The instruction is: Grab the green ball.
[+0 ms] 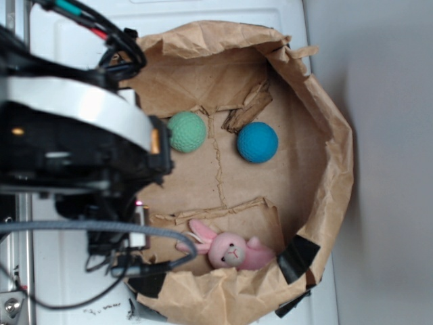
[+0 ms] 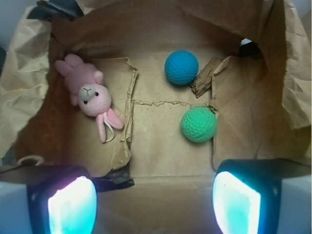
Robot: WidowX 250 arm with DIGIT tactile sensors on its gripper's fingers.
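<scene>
The green ball point(image 1: 187, 131) point(image 2: 199, 124) is pale mint with a dimpled skin and rests on the floor of a brown paper bag. My gripper point(image 2: 153, 202) is open, its two glowing pads point(image 2: 73, 207) wide apart with only the bag's floor between them. The ball lies ahead of the right pad, apart from it. In the exterior view the arm's black and white body point(image 1: 74, 149) stands just left of the ball and hides the fingers.
A teal-blue ball point(image 1: 257, 142) point(image 2: 181, 67) sits beyond the green one. A pink plush bunny point(image 1: 230, 250) point(image 2: 90, 97) lies by the bag's wall. Crumpled paper bag walls point(image 1: 331, 156) ring the floor. A torn cardboard scrap point(image 2: 207, 78) lies between the balls.
</scene>
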